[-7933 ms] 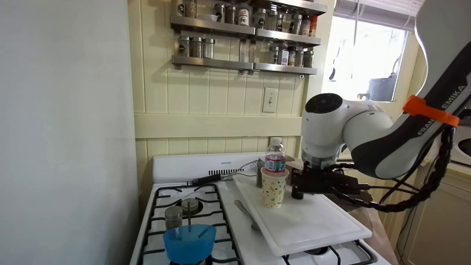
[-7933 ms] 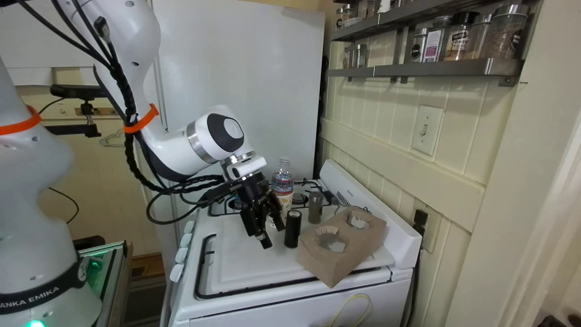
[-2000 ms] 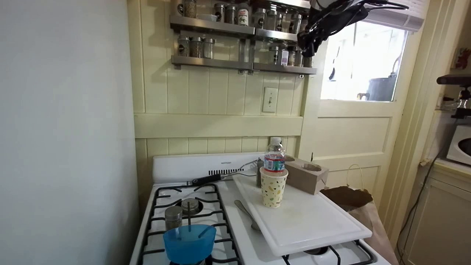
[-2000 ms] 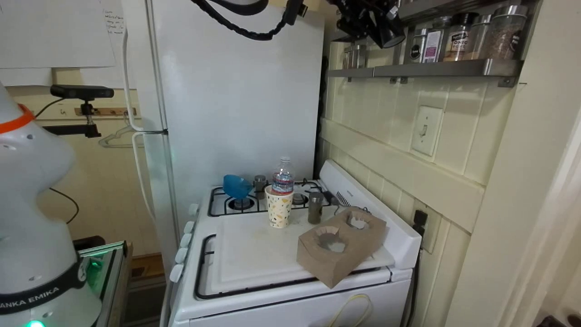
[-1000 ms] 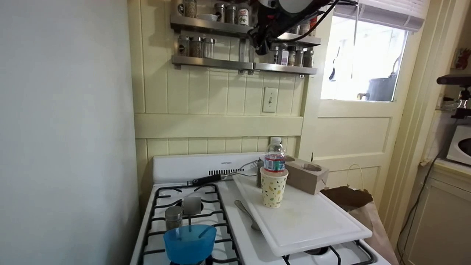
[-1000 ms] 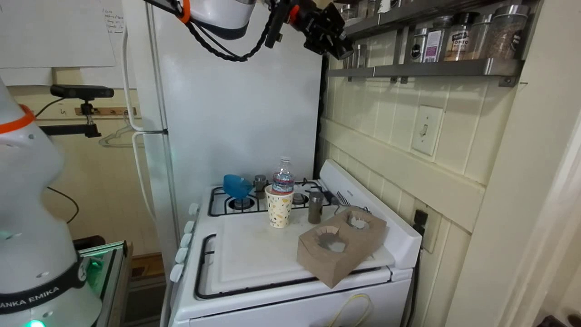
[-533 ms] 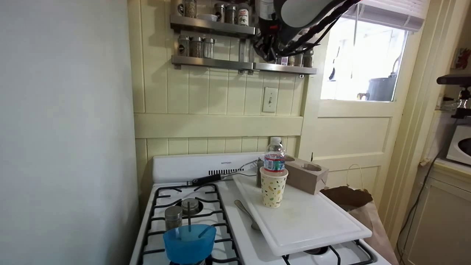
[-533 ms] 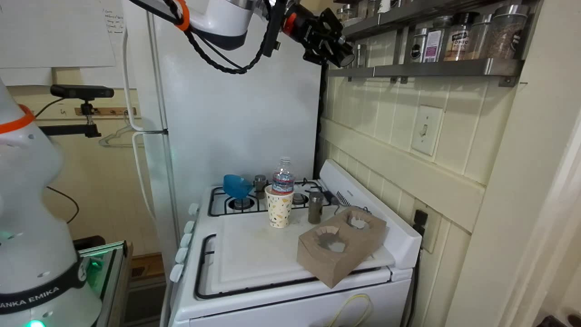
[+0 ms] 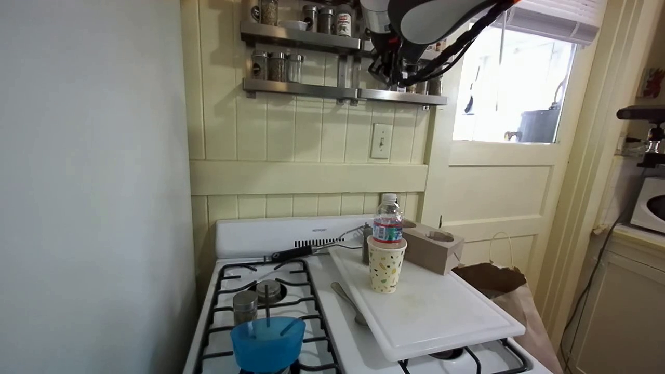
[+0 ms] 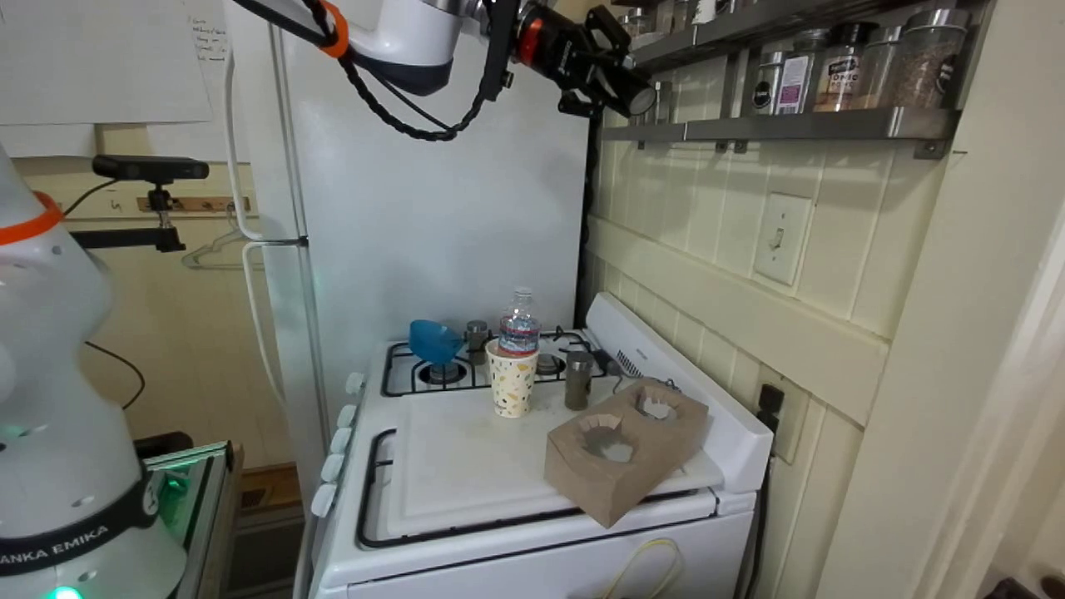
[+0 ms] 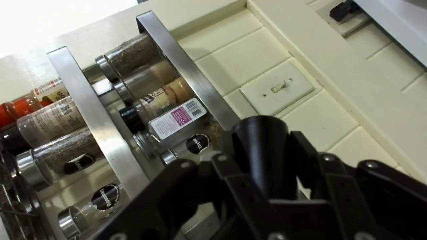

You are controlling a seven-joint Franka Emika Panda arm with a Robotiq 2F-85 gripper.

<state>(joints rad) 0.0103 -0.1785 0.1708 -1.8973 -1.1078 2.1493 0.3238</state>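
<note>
Black cylinder [image 11: 267,156] hangs tilted in midair, grasped by the end effector [image 11: 264,143], in front of the steel spice shelf [image 11: 188,71]. In the wrist view it appears beside the thyme jar [image 11: 198,143], below the light switch [image 11: 277,88]. Well below, a water bottle [image 9: 388,228] stands inside a speckled paper cup [image 9: 385,270] on the white cutting board [image 9: 447,322], near a brown cardboard box [image 9: 435,254] with two round holes.

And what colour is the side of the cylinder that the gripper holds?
Black; the wrist view shows the cylinder best.
</note>
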